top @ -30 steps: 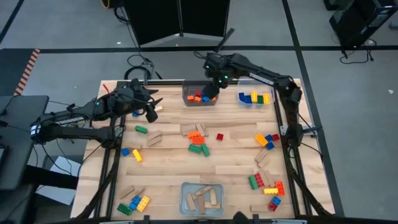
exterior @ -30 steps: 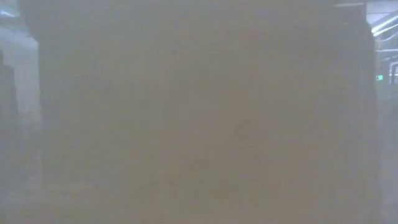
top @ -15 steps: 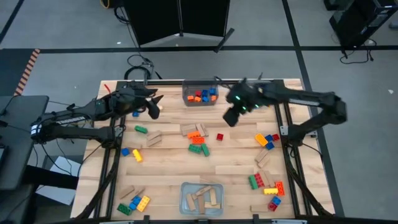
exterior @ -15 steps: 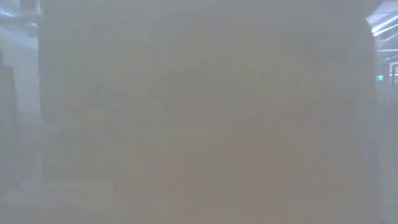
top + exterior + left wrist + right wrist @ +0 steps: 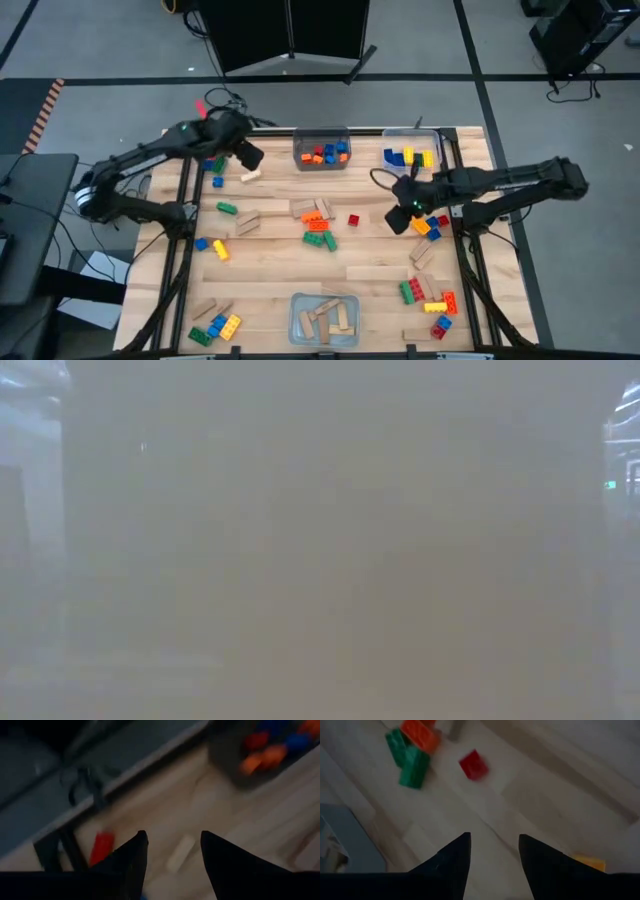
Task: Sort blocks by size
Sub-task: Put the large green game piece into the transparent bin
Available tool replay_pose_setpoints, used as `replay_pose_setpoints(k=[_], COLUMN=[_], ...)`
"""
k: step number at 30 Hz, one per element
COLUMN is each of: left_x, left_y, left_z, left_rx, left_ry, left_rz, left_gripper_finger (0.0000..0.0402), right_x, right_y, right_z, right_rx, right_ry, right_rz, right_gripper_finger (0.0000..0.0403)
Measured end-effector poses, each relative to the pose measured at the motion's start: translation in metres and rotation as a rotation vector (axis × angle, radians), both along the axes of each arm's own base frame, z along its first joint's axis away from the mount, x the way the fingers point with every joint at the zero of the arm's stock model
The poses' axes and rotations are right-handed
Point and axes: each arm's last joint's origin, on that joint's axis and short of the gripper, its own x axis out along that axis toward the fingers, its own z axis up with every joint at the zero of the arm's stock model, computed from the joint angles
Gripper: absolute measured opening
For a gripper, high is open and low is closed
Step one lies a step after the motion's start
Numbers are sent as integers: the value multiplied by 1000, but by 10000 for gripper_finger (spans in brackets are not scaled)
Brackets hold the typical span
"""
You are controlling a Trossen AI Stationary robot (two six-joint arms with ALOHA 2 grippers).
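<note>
Studded bricks and tan wooden blocks lie scattered on the wooden table [image 5: 270, 270]. My left gripper [image 5: 248, 157] hangs open and empty at the far left, above a small pale wooden block [image 5: 250, 176] [image 5: 181, 853]. My right gripper [image 5: 400, 218] hangs open and empty right of centre, beside a blue, yellow and red brick cluster [image 5: 428, 226]. Ahead of it in the right wrist view lie a red brick [image 5: 473, 765] and green bricks [image 5: 407, 760], flat on the table. The low view shows only haze.
A clear bin [image 5: 321, 150] at the far centre holds small orange, red and blue bricks. One at the far right [image 5: 410, 157] holds blue and yellow bricks. One at the near edge [image 5: 324, 318] holds wooden blocks. More bricks lie at the near right [image 5: 428, 295] and near left [image 5: 215, 325].
My right gripper has left the far centre bin and swept toward the table's right and near side, sinking a little, to the blue and yellow bricks at the right. My left gripper has swung toward the far edge and turned about.
</note>
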Motion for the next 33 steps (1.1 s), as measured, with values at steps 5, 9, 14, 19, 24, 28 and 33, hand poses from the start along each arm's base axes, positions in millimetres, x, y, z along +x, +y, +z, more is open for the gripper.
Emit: replay_pose_setpoints(k=[5, 9, 14, 19, 24, 28, 33], left_x=[-4, -12, -22, -31, -35, -39, -41], left_y=[33, 62, 92, 111, 119, 123, 127], left_z=[-30, -58, -86, -108, -121, -128, -135], left_rx=[-271, -386, -467, -521, -529, -527, -544], left_ry=[69, 127, 205, 286, 369, 445, 469], left_rz=[101, 191, 260, 300, 301, 319, 332], left_gripper_finger=[191, 191, 191, 191, 191, 191, 191], right_x=[-1, 3, 9, 10, 10, 11, 13], right_y=[9, 14, 20, 20, 20, 19, 19], right_z=[-9, -10, -8, -7, -7, -7, -5], right_rx=[-5, 11, 8, 18, 31, 38, 30], right_ry=[2, -57, -135, -154, -157, -168, -197], right_rz=[8, 1, 6, -11, -54, -77, -95], right_gripper_finger=[180, 181, 178, 178, 178, 178, 178])
